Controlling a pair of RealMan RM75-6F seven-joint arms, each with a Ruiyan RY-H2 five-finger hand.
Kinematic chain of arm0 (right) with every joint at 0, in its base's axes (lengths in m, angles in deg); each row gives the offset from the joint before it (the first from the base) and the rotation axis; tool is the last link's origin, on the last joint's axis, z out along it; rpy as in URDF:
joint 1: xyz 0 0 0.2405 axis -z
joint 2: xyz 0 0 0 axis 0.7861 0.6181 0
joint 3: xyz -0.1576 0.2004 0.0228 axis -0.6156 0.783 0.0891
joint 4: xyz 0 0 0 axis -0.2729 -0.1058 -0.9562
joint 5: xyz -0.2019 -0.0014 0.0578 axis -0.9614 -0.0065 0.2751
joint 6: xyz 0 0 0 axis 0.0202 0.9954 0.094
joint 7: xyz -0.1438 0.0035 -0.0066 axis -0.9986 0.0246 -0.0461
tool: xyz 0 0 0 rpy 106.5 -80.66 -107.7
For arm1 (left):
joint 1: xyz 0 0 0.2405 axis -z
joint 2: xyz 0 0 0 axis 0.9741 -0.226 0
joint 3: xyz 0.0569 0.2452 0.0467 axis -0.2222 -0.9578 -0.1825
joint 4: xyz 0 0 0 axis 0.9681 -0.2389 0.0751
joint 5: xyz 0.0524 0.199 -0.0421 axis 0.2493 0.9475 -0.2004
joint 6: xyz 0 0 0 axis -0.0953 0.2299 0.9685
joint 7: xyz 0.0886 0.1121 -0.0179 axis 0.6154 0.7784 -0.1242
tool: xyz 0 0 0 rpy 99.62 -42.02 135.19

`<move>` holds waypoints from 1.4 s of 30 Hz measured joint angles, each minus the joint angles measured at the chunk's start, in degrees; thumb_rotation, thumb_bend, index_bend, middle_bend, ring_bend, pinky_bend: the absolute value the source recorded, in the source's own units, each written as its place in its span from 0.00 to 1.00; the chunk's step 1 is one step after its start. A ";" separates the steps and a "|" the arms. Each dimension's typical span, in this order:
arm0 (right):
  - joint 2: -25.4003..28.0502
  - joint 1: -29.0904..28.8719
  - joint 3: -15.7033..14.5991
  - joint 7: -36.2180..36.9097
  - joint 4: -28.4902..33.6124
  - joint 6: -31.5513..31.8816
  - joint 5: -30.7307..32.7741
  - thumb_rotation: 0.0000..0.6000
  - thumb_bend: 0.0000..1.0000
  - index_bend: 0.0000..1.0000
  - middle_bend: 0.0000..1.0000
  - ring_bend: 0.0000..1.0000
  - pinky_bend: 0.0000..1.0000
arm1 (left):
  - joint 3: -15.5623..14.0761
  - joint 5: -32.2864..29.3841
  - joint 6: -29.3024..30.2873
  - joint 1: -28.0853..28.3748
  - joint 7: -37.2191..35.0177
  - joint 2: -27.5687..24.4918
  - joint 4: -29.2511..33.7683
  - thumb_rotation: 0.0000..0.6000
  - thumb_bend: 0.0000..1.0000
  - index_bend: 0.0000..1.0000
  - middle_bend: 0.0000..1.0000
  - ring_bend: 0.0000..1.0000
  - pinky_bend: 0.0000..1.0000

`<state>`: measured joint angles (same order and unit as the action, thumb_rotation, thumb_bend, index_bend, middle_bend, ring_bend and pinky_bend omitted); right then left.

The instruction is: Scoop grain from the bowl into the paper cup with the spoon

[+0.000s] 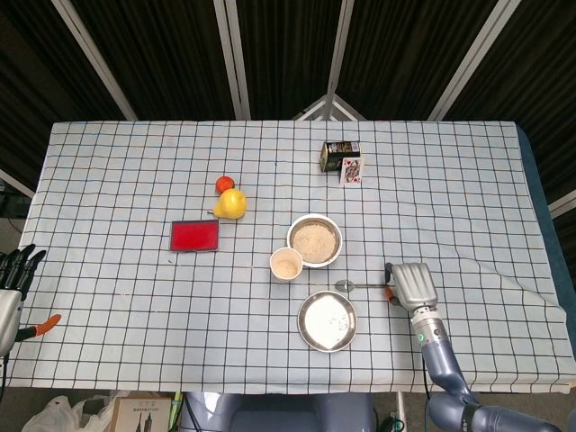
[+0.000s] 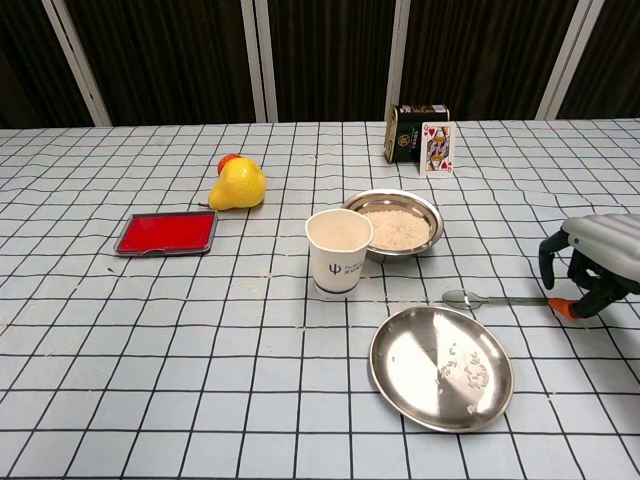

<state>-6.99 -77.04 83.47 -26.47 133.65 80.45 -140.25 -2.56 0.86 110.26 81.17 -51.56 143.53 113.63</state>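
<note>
Right hand (image 2: 590,262) hovers at the handle end of the thin metal spoon (image 2: 492,298), fingers curled downward; whether they touch it cannot be told. That spoon lies flat on the checked worktop (image 1: 126,189), just right of the white paper cup (image 2: 338,252) and steel bowl of grain (image 2: 398,225). Only the head view shows the left hand (image 1: 13,288), fingers spread, empty, at the worktop's far left edge.
</note>
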 measured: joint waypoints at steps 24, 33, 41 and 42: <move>-1.62 -1.04 -0.21 0.57 -1.19 0.24 2.86 1.00 0.43 0.49 0.94 1.00 0.92 | 0.02 -0.20 -0.33 0.02 0.04 -0.14 0.32 1.00 0.00 0.00 0.00 0.00 0.00; -2.21 -1.07 -0.59 0.66 -1.02 0.78 3.02 1.00 0.43 0.49 0.94 1.00 0.92 | 0.12 -0.42 -0.48 0.07 0.10 -0.14 0.36 1.00 0.00 0.00 0.00 0.00 0.00; -2.81 -1.04 -0.74 0.80 -1.04 1.28 3.22 1.00 0.43 0.52 0.94 1.00 0.92 | 0.15 -0.48 -0.41 0.01 0.21 -0.13 0.41 1.00 0.00 0.00 0.00 0.00 0.00; -2.93 -1.04 -0.76 0.88 -1.15 1.35 3.23 1.00 0.43 0.52 0.94 1.00 0.92 | 0.16 -0.50 -0.42 0.01 0.21 -0.12 0.41 1.00 0.00 0.00 0.00 0.00 0.00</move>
<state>-9.92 -78.08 82.72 -25.60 132.49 81.80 -137.02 -2.40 0.36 109.84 81.18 -51.36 143.41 114.04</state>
